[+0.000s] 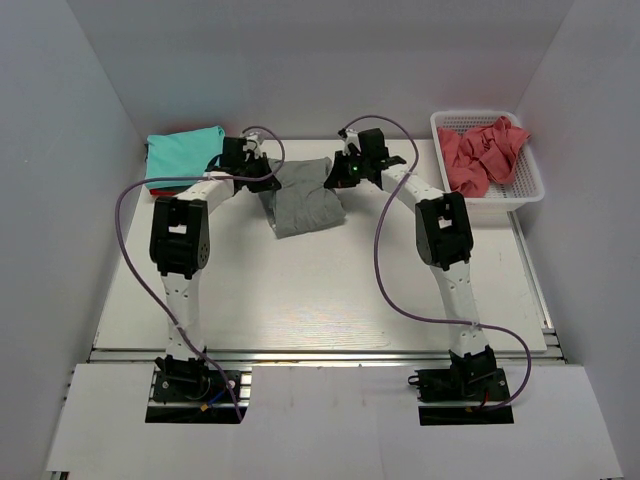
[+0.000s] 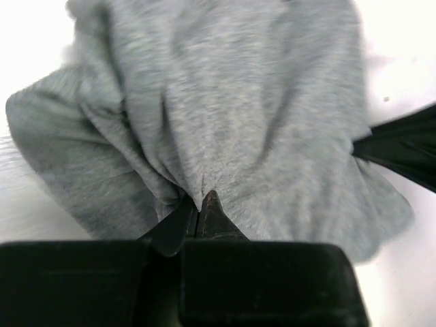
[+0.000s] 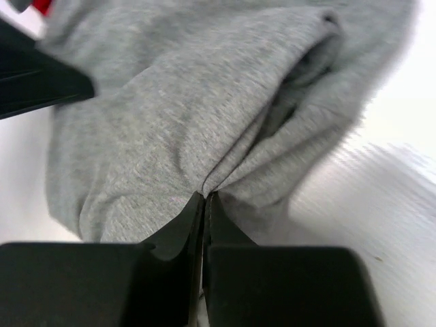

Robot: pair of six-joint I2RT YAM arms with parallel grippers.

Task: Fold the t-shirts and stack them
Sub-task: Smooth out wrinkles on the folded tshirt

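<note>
Left jaws and right jaws each clench the grey t-shirt [image 1: 305, 205] at bench [image 1: 300, 290] centre. A teal t-shirt [image 1: 180, 150] lies upper left, and a basket [image 1: 510, 203] of coral t-shirts [image 1: 480, 150] upper right.

Both arms [image 1: 183, 295] are white with black joints [image 1: 179, 240], purple cables [image 1: 379, 250] and black fingers [image 2: 216, 219].

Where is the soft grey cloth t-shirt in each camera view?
Top external: soft grey cloth t-shirt, middle, toward the far edge.
Left wrist: fills the upper frame, pinched in the left gripper.
Right wrist: fills the upper frame, pinched in the right gripper.
Shared landmark: white table around it.
</note>
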